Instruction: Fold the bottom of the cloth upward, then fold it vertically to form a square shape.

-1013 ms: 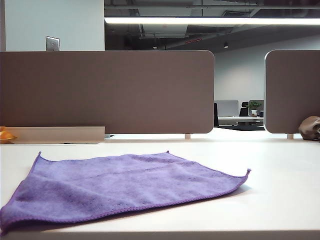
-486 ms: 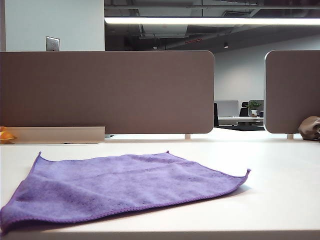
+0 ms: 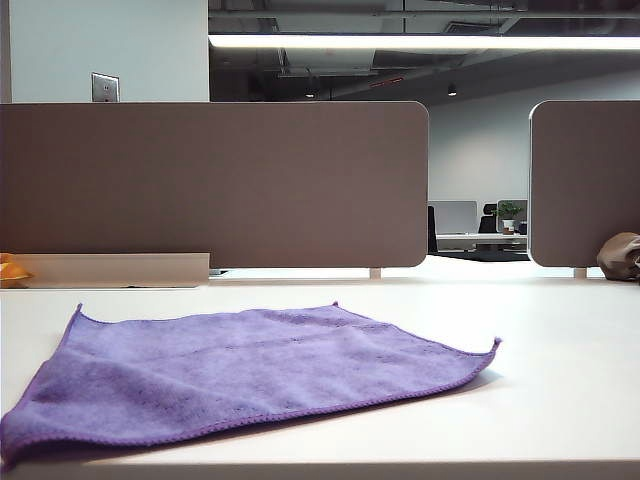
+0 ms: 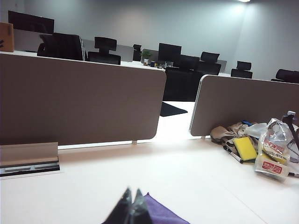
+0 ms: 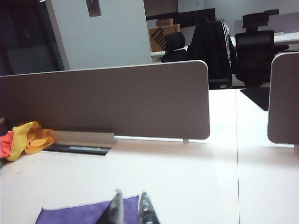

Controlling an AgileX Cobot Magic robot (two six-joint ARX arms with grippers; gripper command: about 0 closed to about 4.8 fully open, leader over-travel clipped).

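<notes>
The cloth (image 3: 250, 375) lay flat and unfolded on the white bench (image 3: 560, 400). The left claw (image 4: 131, 207) was closed above one cloth corner, holding nothing. The right claw (image 5: 131, 207) stood narrowly open over the cloth's edge.

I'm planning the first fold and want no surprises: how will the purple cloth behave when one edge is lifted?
The cloth lies spread with soft ripples and a raised right corner, so it is likely floppy and will sag from whichever pincer lifts it. Its fuzzy pile probably grips well rather than slipping. It looks thin and light, so it may drag across the smooth table.
</notes>
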